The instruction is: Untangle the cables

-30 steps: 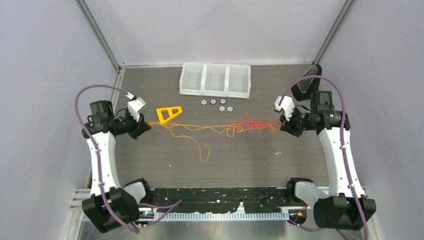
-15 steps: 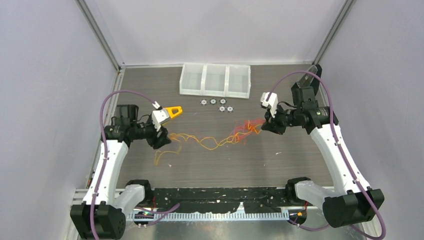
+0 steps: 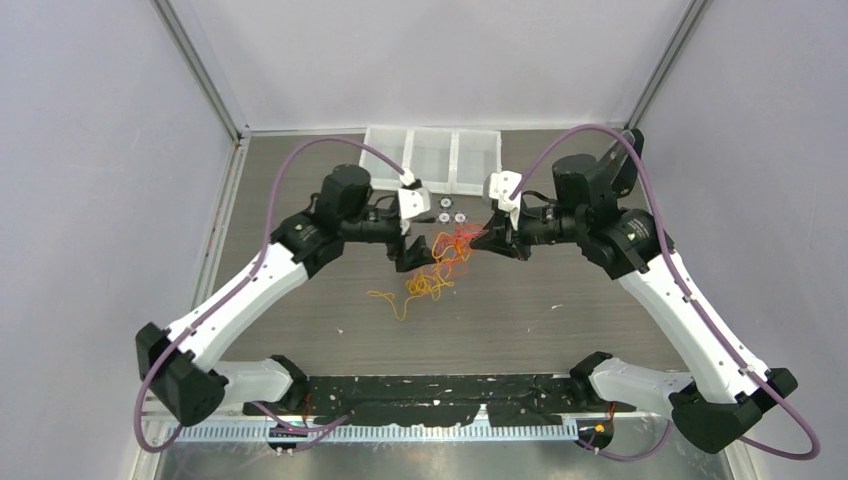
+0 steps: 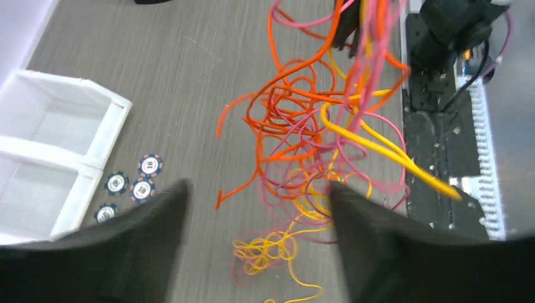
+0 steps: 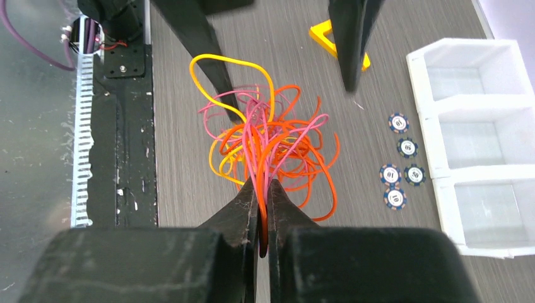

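The cables point(image 3: 446, 250) are a loose clump of red, pink, orange and yellow strands at the middle of the table. My right gripper point(image 5: 262, 184) is shut on several orange and pink cables point(image 5: 270, 136), which fan out from its tips and hang above the table. My left gripper point(image 4: 257, 197) is open, its two fingers wide apart just short of the hanging tangle point(image 4: 315, 126). Nothing is pinched between them. A small yellow coil point(image 4: 268, 249) lies on the table below. From above, the left gripper point(image 3: 418, 255) and right gripper point(image 3: 488, 241) face each other across the clump.
A white three-compartment bin point(image 3: 432, 158) stands at the back. Several poker chips point(image 3: 451, 211) lie in front of it, close to both grippers. A yellow triangular frame point(image 5: 323, 30) lies behind the left fingers point(image 5: 203, 44). A black strip point(image 3: 440, 392) runs along the near edge.
Both arms swung inward to the table's middle. The left gripper opened and let go of the cables. The stretched line of cables collapsed into a clump at the right gripper.
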Controlling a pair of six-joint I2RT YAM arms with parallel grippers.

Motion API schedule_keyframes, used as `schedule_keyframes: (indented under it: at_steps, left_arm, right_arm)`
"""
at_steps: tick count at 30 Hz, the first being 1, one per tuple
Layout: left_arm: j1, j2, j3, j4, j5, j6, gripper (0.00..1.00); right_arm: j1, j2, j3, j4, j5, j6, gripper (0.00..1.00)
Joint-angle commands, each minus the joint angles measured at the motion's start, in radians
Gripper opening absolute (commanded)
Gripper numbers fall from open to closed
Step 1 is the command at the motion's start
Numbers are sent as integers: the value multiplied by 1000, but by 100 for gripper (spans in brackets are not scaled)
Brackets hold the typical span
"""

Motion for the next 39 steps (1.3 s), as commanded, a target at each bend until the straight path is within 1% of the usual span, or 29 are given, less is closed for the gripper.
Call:
schedule_keyframes:
  at_steps: [1, 2, 3, 4, 5, 7, 8, 11, 13, 18, 19, 23, 26, 29, 31, 32, 35, 36, 37, 38, 39]
  left_arm:
    - [-35, 64, 78, 71, -1, -67, 43]
    - [-31, 63, 92, 34, -6, -44, 19]
    - [-13, 50, 83, -13, -4, -24, 6]
    - [23, 30, 57, -34, 16, -16, 0]
    - [70, -2, 15, -24, 47, -32, 0]
    - [188, -63, -54, 14, 112, -101, 0]
    - [248, -89, -70, 14, 131, -121, 0]
    - [379, -144, -77, -50, 146, -101, 0]
    - [468, -169, -97, -60, 145, -100, 0]
    - [636, -174, -99, -112, 136, -80, 0]
    - [693, -172, -99, -127, 135, -69, 0]
    - [843, -149, -83, -205, 141, 31, 0]
    - [965, -116, -66, -249, 151, 91, 0]
    - [1029, -88, -50, -292, 161, 151, 0]
    - [1031, -82, -39, -355, 192, 218, 0]
    - [1028, -89, -42, -354, 195, 220, 0]
    - [1023, -107, -56, -338, 166, 207, 0]
    - [1023, -106, -56, -356, 157, 229, 0]
    - [1020, -103, -47, -393, 190, 276, 0]
    - [996, -98, -31, -454, 212, 323, 7]
    - [954, -97, -14, -505, 225, 356, 37]
  right_arm:
    - [24, 7, 68, 55, 24, 56, 5]
    - [21, 9, 77, 44, 61, 45, 5]
    - [17, 6, 79, 13, 77, 36, 5]
    - [-7, -6, 73, -11, 95, 18, 5]
    - [-23, -13, 66, -20, 100, 11, 5]
    - [-96, -38, 38, -41, 106, -3, 5]
    - [-152, -50, 23, -65, 107, -32, 5]
    - [-256, -61, -18, -117, 154, -112, 5]
    - [-352, -54, -56, -158, 180, -211, 5]
    - [-522, -21, -110, -232, 182, -341, 5]
    - [-572, -6, -105, -243, 171, -377, 5]
    - [-711, 45, -83, -312, 156, -482, 5]
    - [-793, 90, -69, -350, 159, -561, 5]
    - [-825, 121, -59, -399, 149, -605, 5]
    - [-830, 139, -44, -450, 103, -633, 5]
    - [-828, 148, -32, -464, 61, -635, 6]
    - [-812, 160, -13, -476, 26, -596, 5]
    - [-803, 162, -2, -484, 21, -592, 5]
    - [-792, 164, 7, -491, -2, -585, 5]
    - [-781, 164, 27, -507, -18, -579, 5]
    - [-743, 161, 37, -514, -45, -554, 5]
